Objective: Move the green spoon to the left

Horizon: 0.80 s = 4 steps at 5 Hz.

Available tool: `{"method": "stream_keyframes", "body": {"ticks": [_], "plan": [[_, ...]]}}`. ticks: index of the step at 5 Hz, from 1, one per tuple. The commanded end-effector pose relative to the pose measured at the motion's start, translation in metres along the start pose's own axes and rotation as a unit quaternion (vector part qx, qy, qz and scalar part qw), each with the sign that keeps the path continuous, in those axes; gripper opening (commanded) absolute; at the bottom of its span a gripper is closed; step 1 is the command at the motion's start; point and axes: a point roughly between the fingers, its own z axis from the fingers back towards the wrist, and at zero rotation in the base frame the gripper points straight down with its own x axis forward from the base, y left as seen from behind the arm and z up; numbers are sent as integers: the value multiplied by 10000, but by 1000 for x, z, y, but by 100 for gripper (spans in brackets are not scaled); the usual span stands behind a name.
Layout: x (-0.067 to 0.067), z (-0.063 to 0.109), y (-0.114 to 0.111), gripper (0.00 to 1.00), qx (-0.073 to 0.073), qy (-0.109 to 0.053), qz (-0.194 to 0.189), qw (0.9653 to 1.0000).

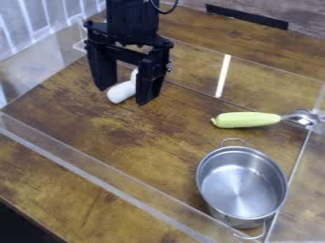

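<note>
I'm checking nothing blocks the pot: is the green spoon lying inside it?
No, the green spoon lies on the wooden surface, beyond the pot.

Yellow-green spoon, brown wooden table

We had our single black arm reaching in from the top edge of the view, well apart from the metal pot, up and to the left of it in the view. Our black hand pointed downward, its two fingers spread wide apart. Dark cabling looped beside our wrist, and neither finger touched the pot.
</note>
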Motion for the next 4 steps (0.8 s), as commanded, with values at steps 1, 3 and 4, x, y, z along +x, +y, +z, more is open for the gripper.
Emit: {"method": "stream_keyframes", "body": {"ticks": [1, 3, 4], "plan": [[2, -10, -4, 100, -7, 142, -149, 9998], [53, -9, -42, 100, 395, 21, -1771, 9834], [81, -15, -70, 100, 616, -174, -2965, 9529]]}}
